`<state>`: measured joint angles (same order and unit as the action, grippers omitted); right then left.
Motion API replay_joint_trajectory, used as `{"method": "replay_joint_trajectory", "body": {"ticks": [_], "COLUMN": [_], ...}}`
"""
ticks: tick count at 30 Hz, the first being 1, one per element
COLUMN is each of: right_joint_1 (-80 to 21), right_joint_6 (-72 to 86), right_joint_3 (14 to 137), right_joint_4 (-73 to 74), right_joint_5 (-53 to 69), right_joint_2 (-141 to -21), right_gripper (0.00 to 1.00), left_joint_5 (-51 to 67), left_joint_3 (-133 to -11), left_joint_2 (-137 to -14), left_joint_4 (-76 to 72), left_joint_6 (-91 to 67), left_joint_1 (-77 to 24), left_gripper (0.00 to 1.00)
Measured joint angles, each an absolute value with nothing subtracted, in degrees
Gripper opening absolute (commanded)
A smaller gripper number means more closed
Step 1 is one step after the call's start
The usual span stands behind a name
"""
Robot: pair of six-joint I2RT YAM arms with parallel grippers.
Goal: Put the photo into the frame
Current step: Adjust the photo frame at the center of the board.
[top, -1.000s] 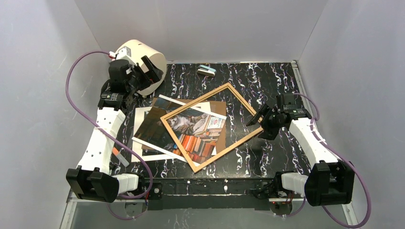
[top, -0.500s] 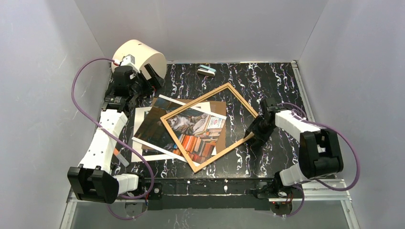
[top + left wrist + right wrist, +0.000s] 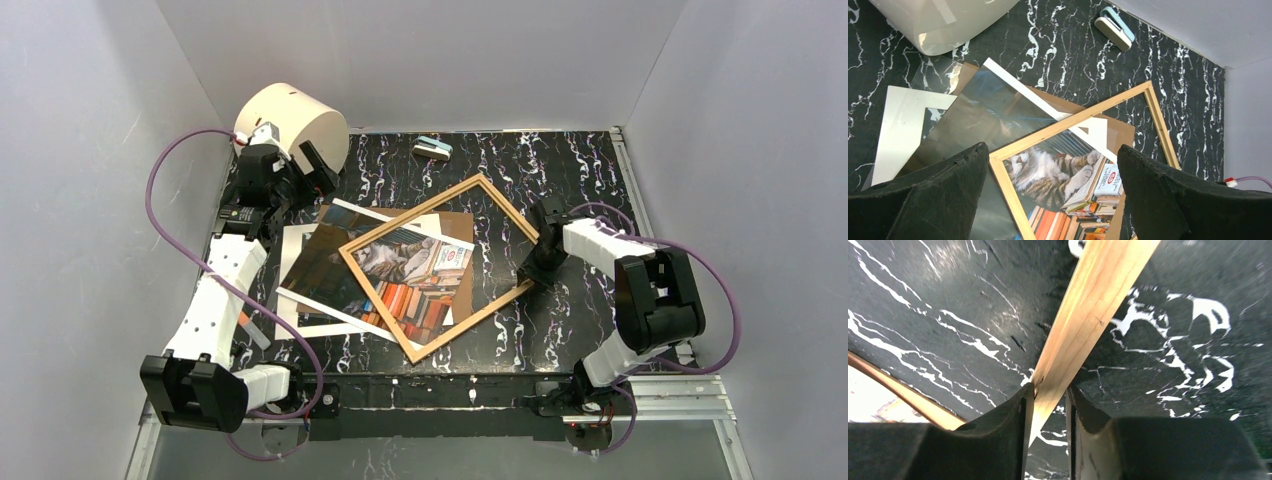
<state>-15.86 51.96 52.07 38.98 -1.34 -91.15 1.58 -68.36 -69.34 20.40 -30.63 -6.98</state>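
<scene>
1. Black, white-veined bench point(image 3: 590, 180), carrying everything below.
2. Light wooden frame point(image 3: 411, 213), flat on the middle of the bench and turned like a diamond. Inside its outline, the photo point(image 3: 415, 280) of a cat on stacked books, askew to the rails, its lower-left part running under the near-left rail. Whether set in or merely lying beneath, cannot tell.
3. Cream cylinder point(image 3: 295, 125) at the far-left corner, on its side; contents hidden.
4. Against a second ago:
   - The right arm is folded in with its elbow raised.
   - The right hand point(image 3: 535, 272) was spread just off the frame's right corner. Now down on the right rail, fingers point(image 3: 1013, 425) clenched on either side of the wood point(image 3: 1088, 315).
   - The left hand point(image 3: 300, 170) has shifted only slightly, wide apart as before, grasping nothing, high over the far-left area beside the cylinder.
   - The frame and photo lie about where they were.
5. Under the frame's left half, overlapping loosely:
   - a glossy dark sheet point(image 3: 325, 265) with a white border;
   - a white mat sheet point(image 3: 295, 245) poking out to the left;
   - a brown board point(image 3: 458, 222) showing near the frame's far corner.
6. Small teal-and-white gadget point(image 3: 432, 148) at the far edge, well apart from the rest.
</scene>
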Motion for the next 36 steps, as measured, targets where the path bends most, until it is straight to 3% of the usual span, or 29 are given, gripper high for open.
{"method": "replay_joint_trajectory", "body": {"ticks": [8,15,19,25,31,36], "right_joint_1": [-14.7,-8.4,-5.0,-3.6,-6.5,-21.4], "right_joint_6": [43.9,33.5,27.2,25.6,29.4,35.7], "right_joint_3": [57.3,60.8,63.3,68.4,73.2,77.6], "right_joint_4": [39.4,38.6,38.5,40.7,43.6,40.8], "right_joint_5": [-8.5,-10.6,-14.2,-20.2,-20.0,-13.6], "right_joint_2": [-93.4,-98.0,-100.0,-103.0,-100.8,-99.5], "right_gripper": [0.29,0.35,0.47,0.85,0.89,0.88], "left_joint_5": [0.1,1.1,2.3,3.5,4.3,6.2], "left_joint_3": [-67.2,-63.4,-59.4,-55.4,-52.8,-50.1], "left_joint_2": [-69.3,-68.6,-67.7,-67.7,-69.6,-71.8], "left_joint_4": [22.1,25.1,26.9,27.5,27.1,25.9], "left_joint_6": [-30.4,-30.8,-31.1,-31.1,-30.4,-30.3], "left_joint_1": [-7.0,-7.0,-7.0,-7.0,-7.0,-7.0], "left_gripper": [0.98,0.98,0.98,0.98,0.95,0.79]}}
